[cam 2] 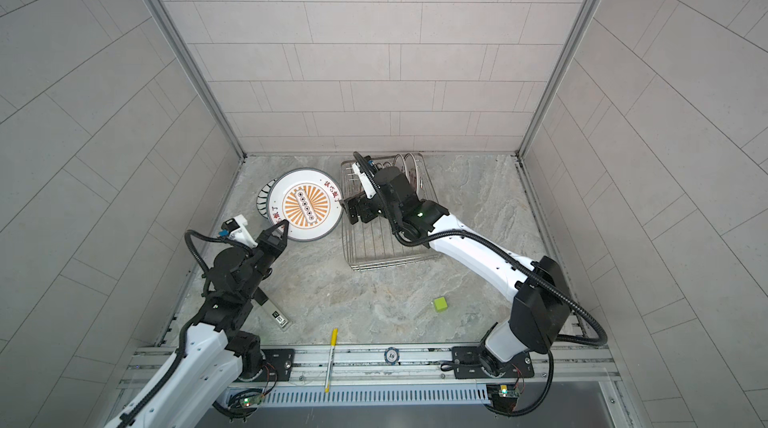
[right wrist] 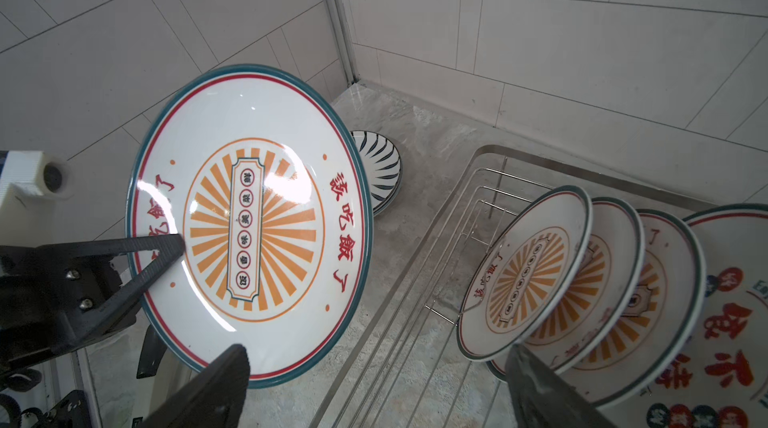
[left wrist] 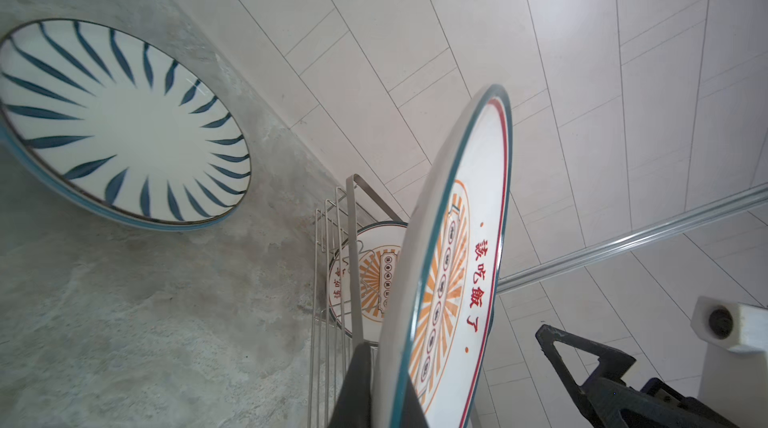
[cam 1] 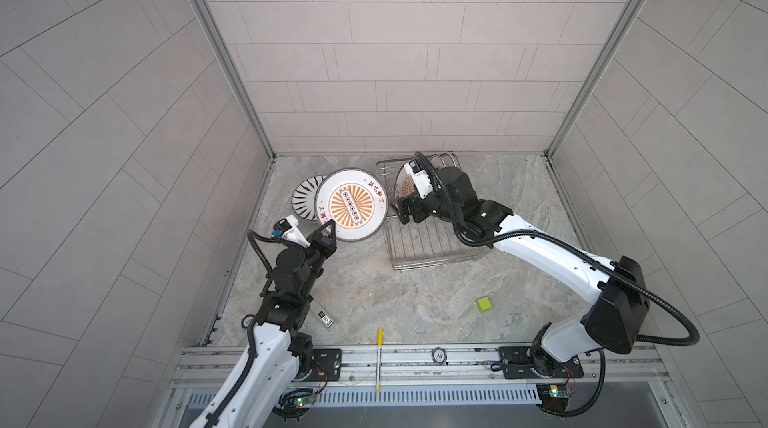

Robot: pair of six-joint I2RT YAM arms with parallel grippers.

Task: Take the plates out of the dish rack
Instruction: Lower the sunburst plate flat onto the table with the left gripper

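Pale tiled walls (cam 1: 395,52) (aluminium corner posts (cam 1: 224,56)) enclose a grey marbled tabletop (cam 1: 395,301) under even light

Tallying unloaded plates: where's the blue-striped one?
The blue-striped plate lies on the table, back left in both top views, partly hidden by the left gripper's sunburst plate.

- Striped plate (cam 1: 302,199): the side toward 4 o'clock is covered by the sunburst plate (cam 1: 349,206) in both top views.
- Racked plates (cam 1: 403,191): largely masked by the right arm's wrist in both top views, so no count can be made there.
- Dish rack (cam 1: 432,264): the 12 o'clock end is hidden under the same arm.
- Right wrist view: the last plate (right wrist: 731,322) is cut off at the 3 o'clock edge.
- Left wrist view: the sunburst plate is cut off at the 6 o'clock edge.
- Grey labelled bar (cam 1: 323,317): partly hidden under the left arm, and its print is too small to be read.
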